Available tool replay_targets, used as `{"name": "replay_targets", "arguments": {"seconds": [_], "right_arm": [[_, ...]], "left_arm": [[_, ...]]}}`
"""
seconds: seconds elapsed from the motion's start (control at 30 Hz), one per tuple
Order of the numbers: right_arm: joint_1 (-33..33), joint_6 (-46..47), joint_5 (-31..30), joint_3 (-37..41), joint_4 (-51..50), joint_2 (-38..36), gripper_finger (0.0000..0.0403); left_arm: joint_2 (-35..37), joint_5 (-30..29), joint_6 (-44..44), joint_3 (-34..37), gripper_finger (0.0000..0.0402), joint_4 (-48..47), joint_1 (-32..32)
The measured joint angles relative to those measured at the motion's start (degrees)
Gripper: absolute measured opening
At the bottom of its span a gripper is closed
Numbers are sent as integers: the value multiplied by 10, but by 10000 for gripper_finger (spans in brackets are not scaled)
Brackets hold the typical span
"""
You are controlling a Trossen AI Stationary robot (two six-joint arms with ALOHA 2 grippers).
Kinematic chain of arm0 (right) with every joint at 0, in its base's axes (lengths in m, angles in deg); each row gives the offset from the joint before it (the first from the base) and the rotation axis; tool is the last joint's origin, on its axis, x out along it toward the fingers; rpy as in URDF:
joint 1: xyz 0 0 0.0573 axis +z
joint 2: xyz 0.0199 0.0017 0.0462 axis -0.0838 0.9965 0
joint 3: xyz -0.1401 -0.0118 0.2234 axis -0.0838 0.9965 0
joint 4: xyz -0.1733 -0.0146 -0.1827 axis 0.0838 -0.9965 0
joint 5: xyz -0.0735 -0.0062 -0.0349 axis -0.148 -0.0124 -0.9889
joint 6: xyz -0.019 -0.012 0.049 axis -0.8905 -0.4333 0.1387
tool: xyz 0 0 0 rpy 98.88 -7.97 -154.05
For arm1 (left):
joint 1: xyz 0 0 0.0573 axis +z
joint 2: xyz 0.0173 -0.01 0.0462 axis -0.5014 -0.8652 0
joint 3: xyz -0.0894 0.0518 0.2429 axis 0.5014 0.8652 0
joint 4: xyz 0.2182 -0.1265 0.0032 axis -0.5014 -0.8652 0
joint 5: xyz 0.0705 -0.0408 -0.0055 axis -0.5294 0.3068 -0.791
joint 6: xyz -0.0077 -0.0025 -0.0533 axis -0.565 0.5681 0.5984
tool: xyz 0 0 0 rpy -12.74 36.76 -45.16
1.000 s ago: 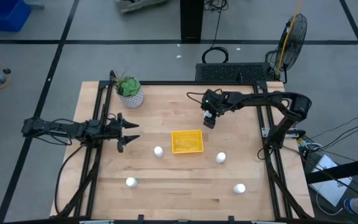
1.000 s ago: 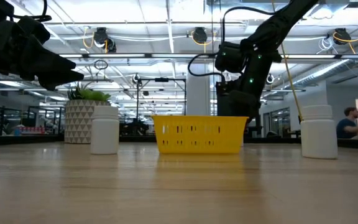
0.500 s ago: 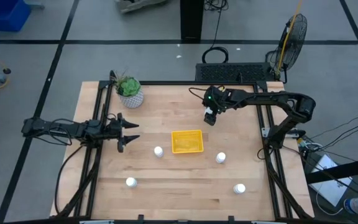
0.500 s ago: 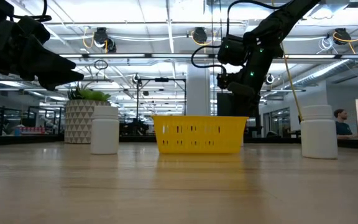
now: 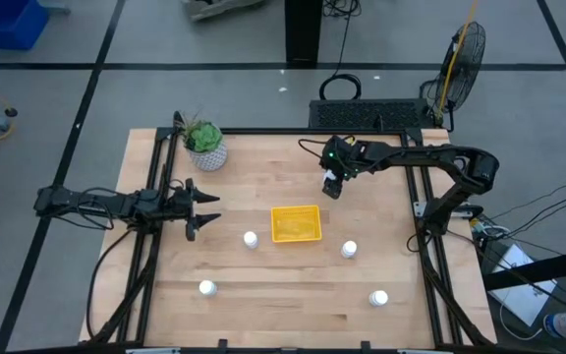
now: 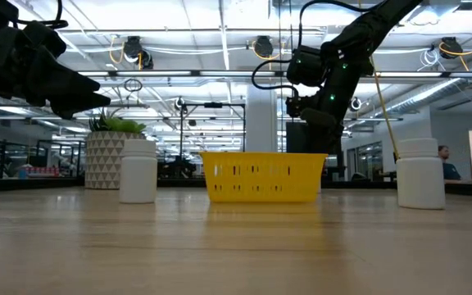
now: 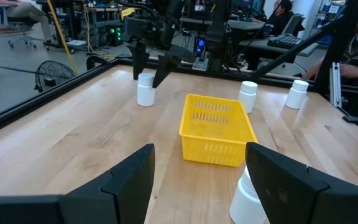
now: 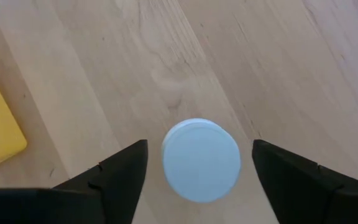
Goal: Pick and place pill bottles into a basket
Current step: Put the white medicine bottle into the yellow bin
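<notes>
The right gripper (image 5: 333, 189) is held above the tabletop (image 5: 263, 295) toward its far edge, with its fingers spread wide and nothing grasped. A pill bottle (image 8: 201, 159) is seen directly beneath it in the right wrist view, standing upright with its round cap (image 8: 201, 158) centred between the two fingers, which are not touching it. In the high view this bottle is partly hidden under the gripper.

The yellow basket (image 5: 296, 223) is set near the middle of the tabletop, just nearer than that gripper, and no bottle is visible inside it.

Four more pill bottles are stood upright around it: one (image 5: 251, 239) just beside the basket's left end, one (image 5: 349, 250) near its right end, one (image 5: 205, 288) toward the near left corner and one (image 5: 378, 297) toward the near right corner.

The left gripper (image 5: 204, 208) is held over the left edge of the tabletop, fingers parted and empty, well apart from the basket.

A potted plant (image 5: 204, 144) is placed at the far left corner.
</notes>
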Motion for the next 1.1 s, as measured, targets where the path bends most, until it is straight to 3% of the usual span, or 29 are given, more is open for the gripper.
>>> {"name": "replay_targets", "arguments": {"seconds": [0.27, 0.7, 1.1], "right_arm": [[0, -9, 0, 0, 3, 0, 147], [7, -14, 2, 0, 31, -6, 146], [74, 31, 4, -8, 61, -94, 146]], "left_arm": [[0, 0, 0, 0, 257, 0, 0], [0, 0, -1, 0, 257, 0, 0], [0, 0, -3, 0, 257, 1, 0]]}}
